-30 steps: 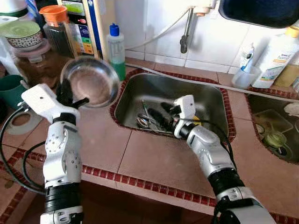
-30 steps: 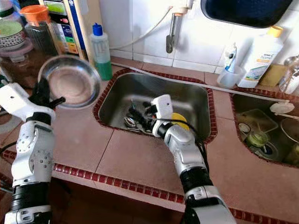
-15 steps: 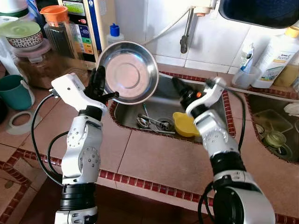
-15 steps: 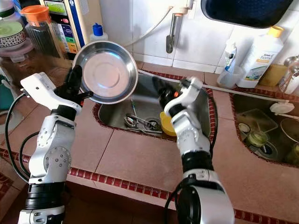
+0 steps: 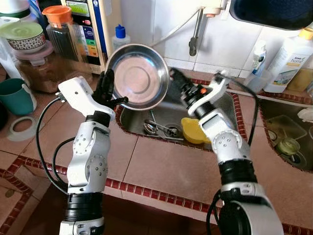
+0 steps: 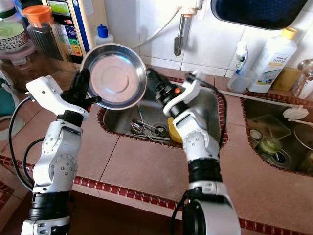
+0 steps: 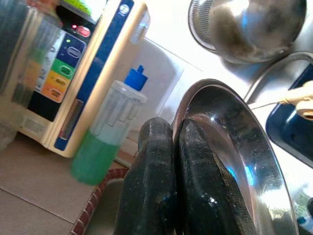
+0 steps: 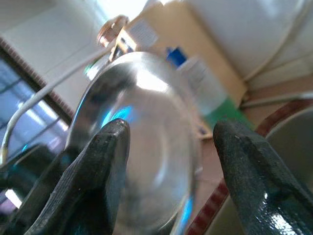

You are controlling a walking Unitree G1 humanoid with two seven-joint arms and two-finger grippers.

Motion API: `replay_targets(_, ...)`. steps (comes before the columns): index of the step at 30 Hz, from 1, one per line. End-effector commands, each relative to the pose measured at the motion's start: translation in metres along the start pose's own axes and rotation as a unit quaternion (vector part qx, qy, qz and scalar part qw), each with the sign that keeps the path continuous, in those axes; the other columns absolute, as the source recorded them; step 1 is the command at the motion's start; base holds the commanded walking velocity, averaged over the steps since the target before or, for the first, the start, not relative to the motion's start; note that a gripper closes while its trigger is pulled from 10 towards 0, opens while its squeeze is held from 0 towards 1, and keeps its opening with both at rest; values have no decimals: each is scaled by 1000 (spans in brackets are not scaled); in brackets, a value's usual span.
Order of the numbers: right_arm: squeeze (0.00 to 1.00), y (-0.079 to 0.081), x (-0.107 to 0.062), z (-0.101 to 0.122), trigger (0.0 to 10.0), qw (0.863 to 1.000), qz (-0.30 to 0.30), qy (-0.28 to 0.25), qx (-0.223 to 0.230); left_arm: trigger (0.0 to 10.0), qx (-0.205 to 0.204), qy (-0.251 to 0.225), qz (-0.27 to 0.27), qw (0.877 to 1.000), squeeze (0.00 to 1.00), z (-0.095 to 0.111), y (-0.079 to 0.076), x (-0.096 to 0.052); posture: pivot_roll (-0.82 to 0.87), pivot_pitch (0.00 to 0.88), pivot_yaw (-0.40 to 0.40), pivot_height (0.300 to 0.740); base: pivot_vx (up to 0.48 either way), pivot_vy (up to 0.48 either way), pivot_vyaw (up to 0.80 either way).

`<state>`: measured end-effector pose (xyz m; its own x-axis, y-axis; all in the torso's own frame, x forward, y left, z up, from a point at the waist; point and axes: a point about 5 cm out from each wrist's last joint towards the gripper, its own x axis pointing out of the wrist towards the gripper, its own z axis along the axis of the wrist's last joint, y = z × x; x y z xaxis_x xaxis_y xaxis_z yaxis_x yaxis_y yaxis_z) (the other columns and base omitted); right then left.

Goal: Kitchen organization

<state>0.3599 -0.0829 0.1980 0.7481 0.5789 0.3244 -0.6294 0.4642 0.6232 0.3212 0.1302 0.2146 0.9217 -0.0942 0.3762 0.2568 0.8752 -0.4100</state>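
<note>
**Steel bowl held over the sink, hand-over pending**

The left gripper (image 5: 111,96) is holding the steel bowl (image 5: 137,76) up on edge above the far-left corner of the sink (image 5: 230,110), its fingers (image 7: 171,181) pinching the rim with the metal between them. The right gripper (image 5: 180,84) is reaching toward the bowl's other side, its fingers (image 8: 105,161) spread wide and facing the bowl, not yet touching it as far as the views are showing. Judging by this, the bowl is already lifted off the tabletop (image 5: 161,171) but is not being stored anywhere yet. Cutlery (image 5: 161,129) and a yellow item (image 5: 193,131) are lying in the sink, so much of the tidying looks undone.
</note>
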Motion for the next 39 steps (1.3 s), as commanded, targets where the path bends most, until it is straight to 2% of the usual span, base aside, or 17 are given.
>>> replay_targets(1, 0, 7, 0, 3, 10000, 1000, 23, 2, -6, 0, 4, -1, -19, 1000, 0, 1, -7, 2, 105, 25, -34, 740, 0, 0, 0)
replay_targets(5, 0, 8, -2, 0, 10000, 1000, 22, 11, -11, 0, 5, 0, -22, 1000, 0, 1, -9, 2, 107, 24, -32, 740, 0, 0, 0)
replay_targets(9, 0, 4, -2, -4, 10000, 999, -2, 29, -36, 0, 4, 0, -25, 1000, 0, 1, -10, 2, 111, 22, -32, 740, 0, 0, 0)
replay_targets(10, 0, 2, -2, -5, 0, 999, -11, 29, -40, 0, 3, 0, -27, 1000, 0, 1, -10, 1, 111, 22, -32, 740, 0, 0, 0)
replay_targets(24, 0, -8, 0, -10, 0, 996, -62, 30, -58, 0, -9, 22, -66, 998, 0, -8, -24, -5, 115, 22, -32, 740, 0, 0, 0)
replay_targets(33, 0, -14, -2, -5, 0, 994, -87, 22, -65, 0, 15, 20, -50, 998, 0, -7, -18, -5, 114, 25, -33, 740, 0, 0, 0)
replay_targets(34, 0, -15, -2, -5, 0, 994, -88, 22, -65, 2196, 18, 23, -49, 998, 0, -8, -18, -5, 114, 26, -33, 740, 0, 0, 0)
replay_targets(35, 0, -15, -2, -5, 0, 994, -89, 21, -65, 3098, 21, 25, -49, 998, 0, -9, -17, -6, 114, 26, -33, 740, 0, 0, 0)
replay_targets(36, 0, -15, -2, -5, 0, 994, -89, 21, -65, 3098, 21, 25, -49, 998, 0, -9, -17, -6, 114, 26, -33, 740, 0, 0, 0)
replay_targets(37, 0, -15, -2, -5, 0, 994, -90, 21, -66, 8980, 31, 32, -50, 998, 0, -11, -18, -6, 115, 27, -32, 740, 0, 0, 0)
replay_targets(38, 0, -15, -2, -5, 0, 994, -90, 21, -66, 8980, 31, 32, -50, 998, 0, -11, -18, -6, 115, 27, -32, 740, 0, 0, 0)
replay_targets(39, 0, -15, -2, -5, 0, 993, -91, 21, -66, 10000, 41, 35, -48, 997, 0, -12, -17, -7, 115, 27, -32, 740, 0, 0, 0)
